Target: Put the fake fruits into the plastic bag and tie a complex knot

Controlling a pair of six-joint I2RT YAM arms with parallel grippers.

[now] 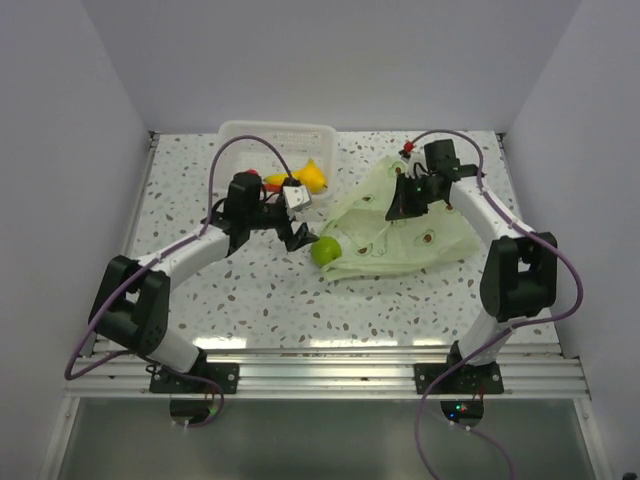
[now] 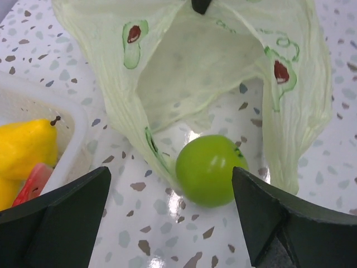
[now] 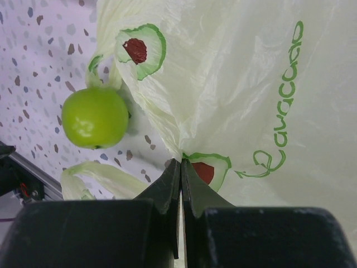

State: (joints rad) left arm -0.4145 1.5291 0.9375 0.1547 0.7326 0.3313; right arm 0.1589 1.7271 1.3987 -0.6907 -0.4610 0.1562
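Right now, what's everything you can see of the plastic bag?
The plastic bag is thin, crinkly, translucent pale green film printed with halved avocados and green script. It lies on the speckled table beside the white basket, mouth open toward the left arm. The right pincer, shut, pinches its upper edge and holds the mouth lifted. The green apple sits at the mouth against the lower lip. One loop handle lies beside the apple. No knot yet.

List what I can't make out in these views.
Fruit in the basket: left arm covers some from above; left wrist view cuts them at its edge.
Apple: unclear whether it lies inside the bag mouth or just outside.
Its handles: right wrist view, right hand hides part.
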